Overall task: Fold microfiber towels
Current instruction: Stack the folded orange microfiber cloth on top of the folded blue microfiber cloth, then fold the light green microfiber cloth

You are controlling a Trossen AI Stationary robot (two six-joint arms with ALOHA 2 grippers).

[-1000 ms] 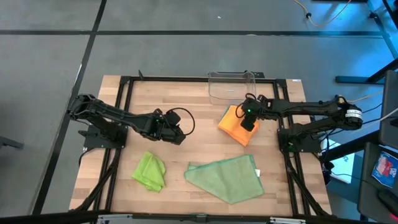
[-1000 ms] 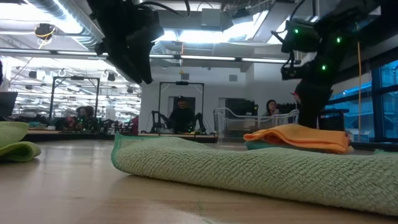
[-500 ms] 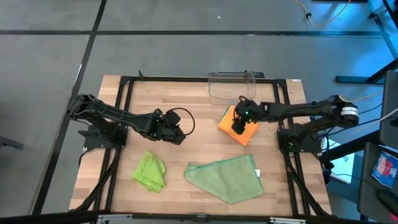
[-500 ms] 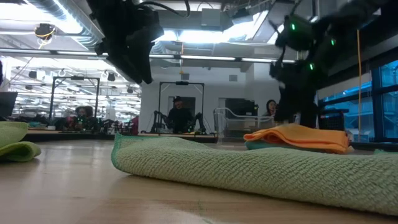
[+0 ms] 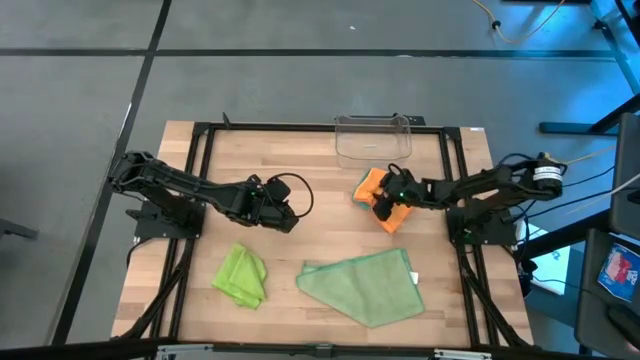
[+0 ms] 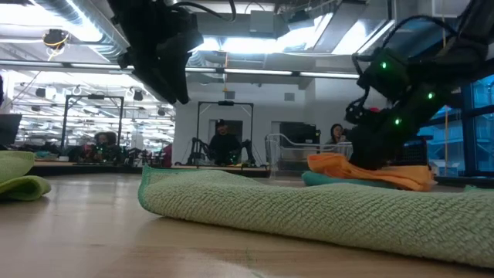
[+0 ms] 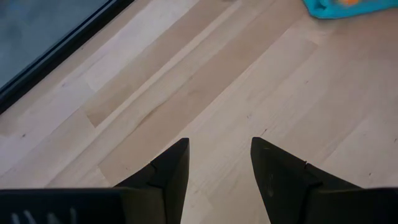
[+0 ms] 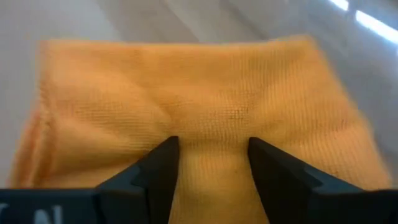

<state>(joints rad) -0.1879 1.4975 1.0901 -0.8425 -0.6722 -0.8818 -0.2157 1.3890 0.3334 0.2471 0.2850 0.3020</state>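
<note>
The orange towel [image 5: 370, 186] lies folded on the teal towel [image 6: 328, 179] at the table's right, in front of the bin. My right gripper [image 5: 384, 203] is open and low on the orange towel, with cloth between its fingers [image 8: 208, 155]. My left gripper [image 5: 287, 216] is open and empty above bare wood left of the middle [image 7: 219, 162]. The lime green towel [image 5: 242, 275] lies crumpled at the near left. The larger sage green towel [image 5: 362, 286] lies spread flat at the near middle. My right gripper's open fingertips [image 8: 163, 163] stand on the orange towel's top layer [image 8: 211, 134], near its middle, one on each side of a low ridge of cloth. The fingers slant down from the table's right side. The towel stays lying on the teal towel.
A clear plastic bin [image 5: 373, 140] stands at the far edge, just behind the orange towel. The black frame rails [image 5: 195, 190] run along the table's sides. Bare wood lies between the two arms [image 5: 325, 215]. People sit in the room beyond the table [image 6: 225, 143].
My right gripper has gone a little toward the table's left and near edges and down, tipping over until it is low on the orange towel. The orange towel has bunched up narrower under it, and its left end has risen slightly.
</note>
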